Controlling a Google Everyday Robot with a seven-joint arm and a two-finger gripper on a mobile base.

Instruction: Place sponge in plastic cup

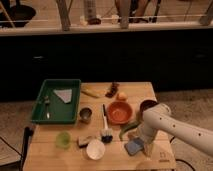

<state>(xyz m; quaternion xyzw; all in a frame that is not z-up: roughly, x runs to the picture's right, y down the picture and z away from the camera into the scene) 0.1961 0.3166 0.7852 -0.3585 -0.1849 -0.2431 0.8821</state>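
The light-blue sponge point(132, 146) lies flat near the front right of the wooden table point(50, 155). My gripper point(143, 143) hangs down from the white arm point(172, 129) and is right at the sponge's right edge. The translucent light-green plastic cup point(63, 139) stands upright near the front left of the table, far to the left of the gripper and the sponge.
Between sponge and plastic cup stand a white round cup point(95, 149), a small dark-and-yellow block point(86, 141) and a brush point(105, 129). A metal cup point(85, 114), an orange bowl point(119, 112), a dark red bowl point(148, 105) and a banana point(91, 92) sit farther back. A green tray point(40, 116) is at left.
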